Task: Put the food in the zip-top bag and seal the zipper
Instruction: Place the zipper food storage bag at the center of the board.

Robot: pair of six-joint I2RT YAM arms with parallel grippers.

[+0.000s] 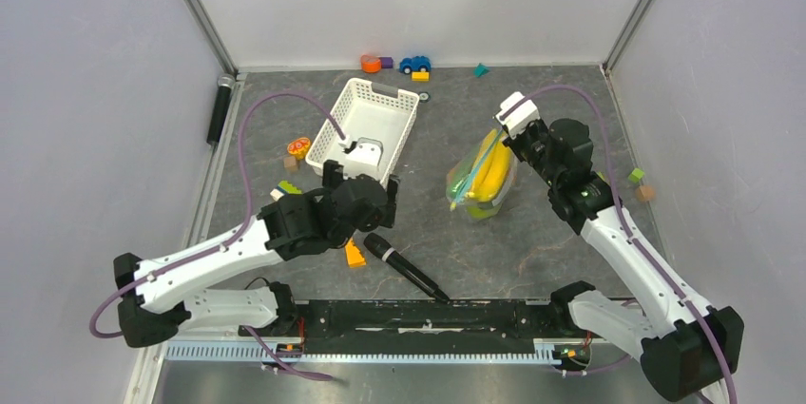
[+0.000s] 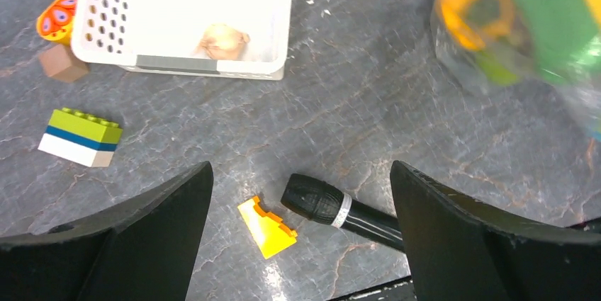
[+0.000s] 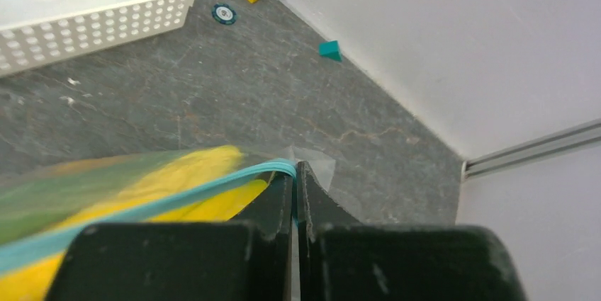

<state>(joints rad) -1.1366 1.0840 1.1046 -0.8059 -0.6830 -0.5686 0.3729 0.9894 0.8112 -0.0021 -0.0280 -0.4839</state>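
The clear zip-top bag (image 1: 483,179) hangs right of the table's middle with yellow bananas (image 1: 490,168) and green food inside. Its teal zipper (image 3: 152,207) runs from the right gripper's fingertips off to the left. My right gripper (image 3: 295,173) is shut on the zipper at the bag's far end and holds the bag up. In the left wrist view the bag (image 2: 524,25) is a blur at the upper right. My left gripper (image 2: 301,173) is open and empty, hovering above a black microphone (image 2: 340,209) and an orange piece (image 2: 266,226).
A white slotted basket (image 1: 374,127) stands at the back middle. Toy blocks (image 2: 79,137) lie left of the left gripper, and a toy car (image 1: 414,64) and blocks lie at the back wall. More blocks (image 1: 639,183) lie at the right. A second black microphone (image 1: 220,109) lies at the left wall.
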